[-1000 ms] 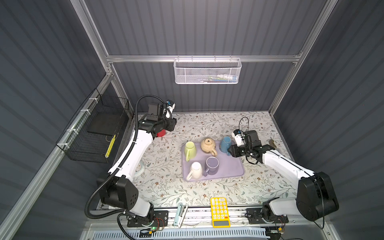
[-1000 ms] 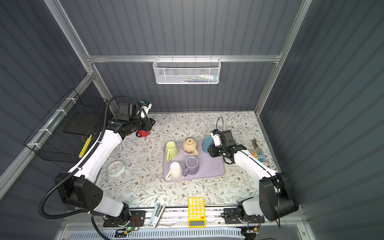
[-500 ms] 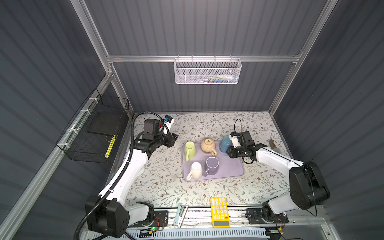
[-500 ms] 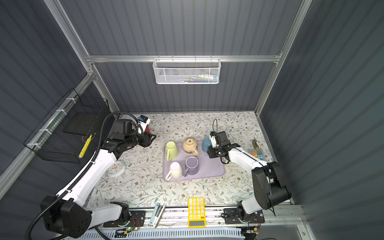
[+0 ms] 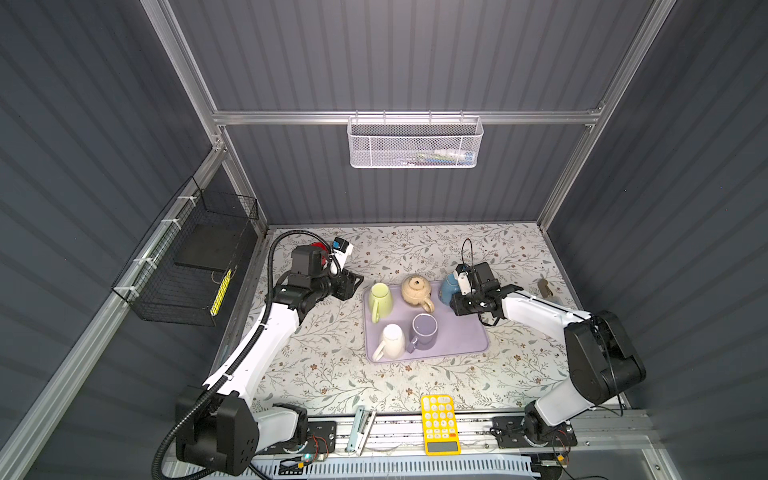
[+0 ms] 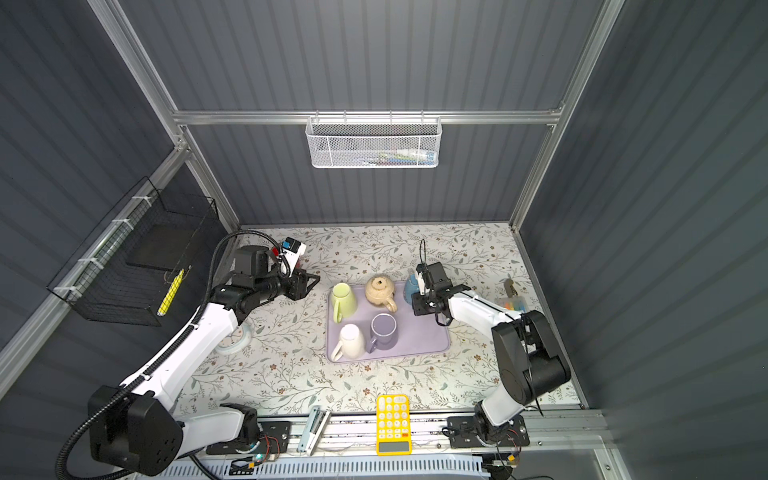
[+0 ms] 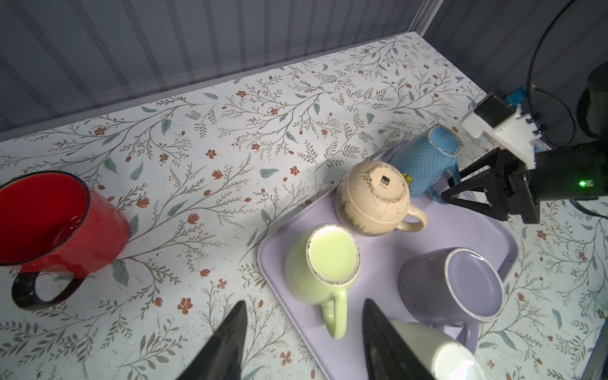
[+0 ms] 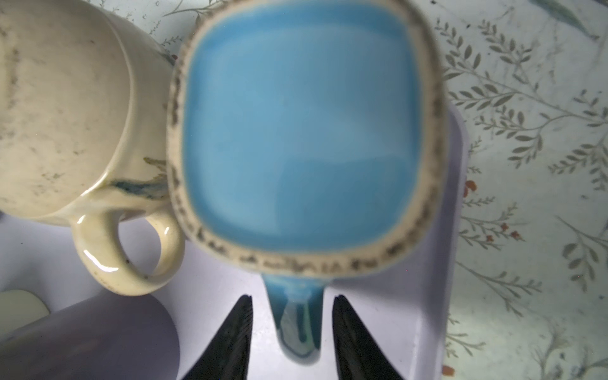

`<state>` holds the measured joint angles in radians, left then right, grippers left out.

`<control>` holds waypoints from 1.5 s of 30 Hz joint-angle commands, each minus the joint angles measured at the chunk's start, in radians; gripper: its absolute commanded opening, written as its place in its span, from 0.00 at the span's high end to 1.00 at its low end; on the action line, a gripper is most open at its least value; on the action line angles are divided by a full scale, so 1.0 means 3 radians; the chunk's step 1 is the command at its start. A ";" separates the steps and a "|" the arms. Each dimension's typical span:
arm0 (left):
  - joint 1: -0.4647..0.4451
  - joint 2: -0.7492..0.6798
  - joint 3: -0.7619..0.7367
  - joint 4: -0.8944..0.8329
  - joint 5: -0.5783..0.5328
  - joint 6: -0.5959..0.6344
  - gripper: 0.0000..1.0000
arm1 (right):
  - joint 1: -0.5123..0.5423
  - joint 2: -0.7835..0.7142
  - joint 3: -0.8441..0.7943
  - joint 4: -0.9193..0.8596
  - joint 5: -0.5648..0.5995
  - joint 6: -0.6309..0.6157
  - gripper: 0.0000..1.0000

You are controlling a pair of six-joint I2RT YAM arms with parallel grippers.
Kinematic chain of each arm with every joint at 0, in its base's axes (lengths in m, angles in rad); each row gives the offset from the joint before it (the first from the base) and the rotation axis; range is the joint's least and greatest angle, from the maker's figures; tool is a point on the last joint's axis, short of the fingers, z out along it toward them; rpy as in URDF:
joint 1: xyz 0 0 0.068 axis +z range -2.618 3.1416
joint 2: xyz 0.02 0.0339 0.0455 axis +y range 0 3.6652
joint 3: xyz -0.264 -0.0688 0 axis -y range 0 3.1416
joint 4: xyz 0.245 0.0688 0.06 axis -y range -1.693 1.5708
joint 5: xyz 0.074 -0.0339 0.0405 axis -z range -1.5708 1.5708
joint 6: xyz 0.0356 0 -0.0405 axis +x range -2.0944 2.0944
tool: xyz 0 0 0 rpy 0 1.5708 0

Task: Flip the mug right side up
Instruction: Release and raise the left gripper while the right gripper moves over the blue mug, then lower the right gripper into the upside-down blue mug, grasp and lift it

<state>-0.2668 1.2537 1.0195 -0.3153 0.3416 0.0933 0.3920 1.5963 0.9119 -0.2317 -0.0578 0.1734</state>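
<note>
Right, your right gripper (image 8: pixel 292 297) sits at the far right corner of the tray (image 5: pixel 457 336), jaws partly open astride the handle of the blue mug (image 8: pixel 302 131), which stands base up there with the beige mug (image 8: pixel 65 115) crowding just beside it. Only the right wrist view shows the gaps between jaws and handle, nothing gripped; in both top views the right arm (image 5: pixel 478 291) covers that spot. Your left gripper (image 7: pixel 304 302) hangs open and empty by the upturned green mug (image 7: pixel 319 269), and its camera shows a red mug (image 7: pixel 56 223) upright off the tray, mostly hidden behind the left arm (image 5: pixel 270 332) from above.
</note>
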 commanded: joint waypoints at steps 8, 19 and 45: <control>0.0005 -0.0053 -0.0061 0.0090 0.0124 -0.0045 0.44 | 0.0018 0.0115 0.0096 -0.0046 0.0126 0.0122 0.59; 0.0005 -0.0067 -0.0064 0.0091 0.0129 -0.0032 0.46 | 0.0041 0.0244 0.0100 0.0016 0.0208 0.0210 0.60; 0.0005 -0.0114 -0.0072 0.0075 0.0106 -0.0004 0.47 | 0.0081 0.0359 0.0151 -0.0003 0.0251 0.0179 0.87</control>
<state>-0.2668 1.2415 1.0134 -0.2916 0.3607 0.0933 0.4133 1.6825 0.9375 -0.2264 0.0151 0.2241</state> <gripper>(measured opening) 0.532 0.166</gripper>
